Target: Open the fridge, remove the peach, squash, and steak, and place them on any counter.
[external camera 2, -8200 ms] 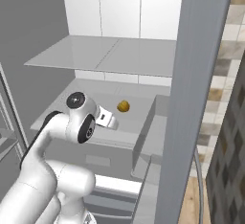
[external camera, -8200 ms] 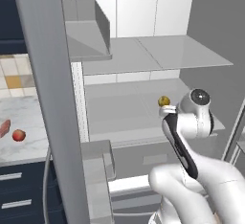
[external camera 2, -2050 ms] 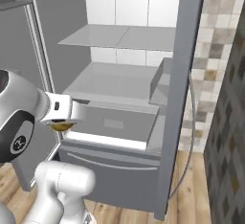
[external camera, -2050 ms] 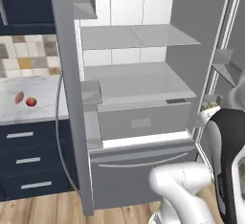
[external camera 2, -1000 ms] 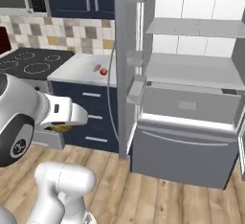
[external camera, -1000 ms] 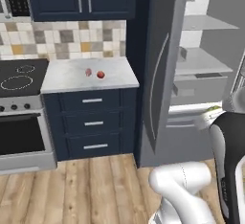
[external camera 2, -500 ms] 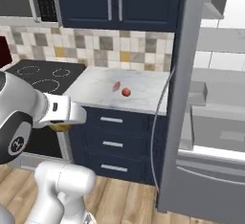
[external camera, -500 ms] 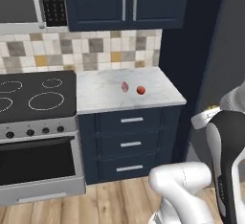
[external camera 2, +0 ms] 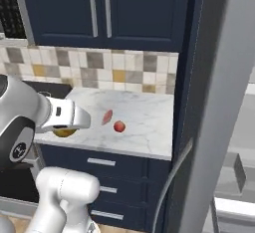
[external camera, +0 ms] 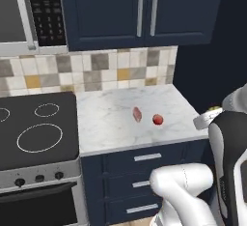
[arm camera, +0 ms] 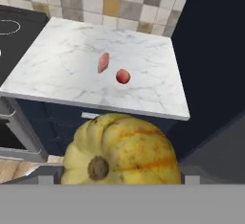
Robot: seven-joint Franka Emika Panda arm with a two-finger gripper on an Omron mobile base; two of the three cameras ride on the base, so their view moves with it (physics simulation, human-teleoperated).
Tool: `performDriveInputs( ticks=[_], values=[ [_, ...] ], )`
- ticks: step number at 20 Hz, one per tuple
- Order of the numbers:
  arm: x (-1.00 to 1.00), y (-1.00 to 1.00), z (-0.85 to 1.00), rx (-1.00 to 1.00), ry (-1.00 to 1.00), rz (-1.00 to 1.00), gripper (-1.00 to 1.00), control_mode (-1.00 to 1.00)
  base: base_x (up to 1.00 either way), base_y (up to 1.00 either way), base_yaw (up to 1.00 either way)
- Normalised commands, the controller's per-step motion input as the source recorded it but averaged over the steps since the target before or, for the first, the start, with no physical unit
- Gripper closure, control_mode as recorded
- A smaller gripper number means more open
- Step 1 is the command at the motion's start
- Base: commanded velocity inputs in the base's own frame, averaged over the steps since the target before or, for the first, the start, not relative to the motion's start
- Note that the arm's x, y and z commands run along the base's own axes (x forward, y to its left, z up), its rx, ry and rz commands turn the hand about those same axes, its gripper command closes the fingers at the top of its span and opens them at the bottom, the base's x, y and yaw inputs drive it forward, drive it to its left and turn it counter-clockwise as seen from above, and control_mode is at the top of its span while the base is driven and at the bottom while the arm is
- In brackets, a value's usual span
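I've got the ribbed yellow-orange squash [arm camera: 122,150] pinched between my fingers [external camera 2: 63,129] (spread wide around it). White-grey marble bench [arm camera: 72,70] lies ahead of and below the fingers; pink steak slab [arm camera: 103,61] and red peach [arm camera: 123,76] sit mid-bench, bare marble either side.

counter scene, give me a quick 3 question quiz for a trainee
1. True or false: the peach and the steak both lie on the counter.
2. What is the gripper holding? A) the squash B) the peach C) nothing
3. Fill in: in the left base view, the black stovetop sits to the ____ of the counter.

Key:
1. True; they lie close together but apart.
2. A; the squash fills the lower hand view, held short of the counter.
3. left
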Motion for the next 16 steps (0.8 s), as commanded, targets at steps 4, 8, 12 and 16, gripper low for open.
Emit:
performDriveInputs(
  ticks=[4,8,12,16],
  values=[
    [0.0,0.0,0.0,0.0,0.0,0.0,1.0,1.0,1.0,0.01,-0.05],
    [0.13,0.0,-0.13,0.0,0.07,0.0,1.0,-1.0,0.41,0.0,-0.01],
    [0.42,0.0,-0.63,0.0,0.33,0.0,1.0,-1.0,0.0,0.0,0.0],
    [0.49,-0.01,-0.73,0.0,0.27,0.0,1.0,-1.0,0.0,0.0,0.0]
  ],
)
